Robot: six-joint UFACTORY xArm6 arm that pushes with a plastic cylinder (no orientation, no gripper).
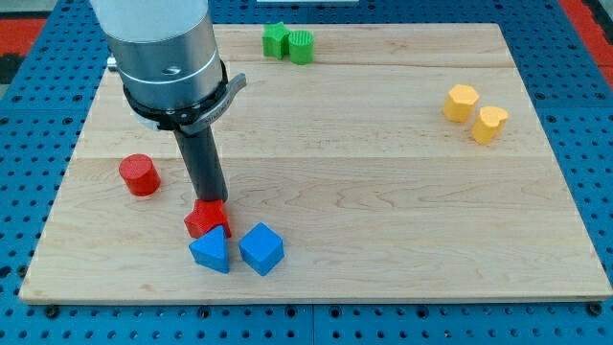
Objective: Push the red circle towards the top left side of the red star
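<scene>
Blue triangle [211, 251] and blue cube [261, 248] at view's bottom, red star [206, 219] touching triangle, my tip [213, 202] on star's top edge, holding nothing, red circle [140, 174] apart at view's left.

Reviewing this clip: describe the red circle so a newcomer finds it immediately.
Start at the wooden board and go to its left side. The red circle stands alone there, left of the dark rod. Unlike the red star, which sits against the blue blocks, it is a plain round cylinder touching nothing.
</scene>
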